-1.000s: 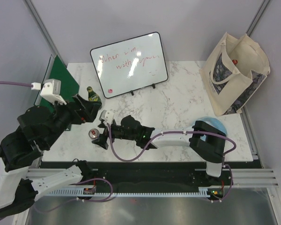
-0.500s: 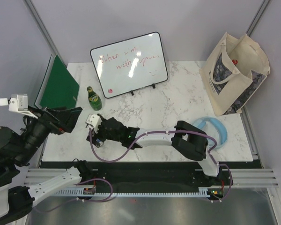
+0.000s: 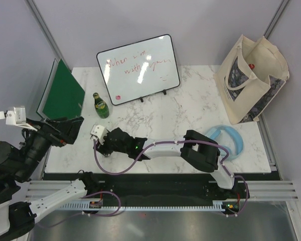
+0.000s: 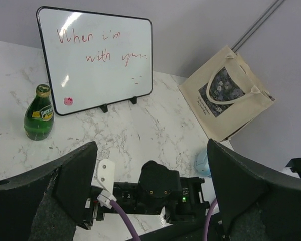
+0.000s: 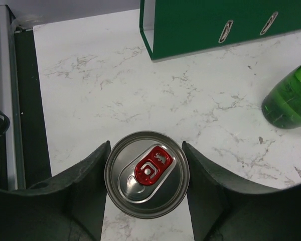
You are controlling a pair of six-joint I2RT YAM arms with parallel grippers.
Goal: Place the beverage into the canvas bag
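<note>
Right end effector [image 5: 146,150]: closed in on the can, one finger [image 5: 85,191] pressed against each side of it; low over the near-left part of the bench [image 3: 190,113].
Can [image 5: 147,175]: silver top with a red pull tab; upright on the bench between the right fingers; hidden under the end effector in the top view.
Left end effector [image 4: 151,145]: spread wide and holding nothing; raised off the near-left corner of the bench, facing across it.
Bottle [image 3: 100,105]: green glass, yellow label, gold cap; upright, a little beyond the can and apart from both end effectors.
Binder [image 3: 62,95]: green; stands at the far-left edge of the bench, left of the bottle.
Whiteboard [image 3: 138,69]: propped upright at the far edge, just right of the bottle; red handwriting and a small pink mark at its lower left.
Right arm [image 3: 165,148]: stretched leftward along the near edge.
Ring [image 3: 231,138]: light blue; flat on the near-right part of the bench, partly covered by the right arm.
Bag [image 3: 251,83]: cream cloth with a dark flowered panel, front handle hanging down over the panel, mouth open; at the far-right corner, leaning toward the wall; well apart from the can, at the opposite side of the bench.
</note>
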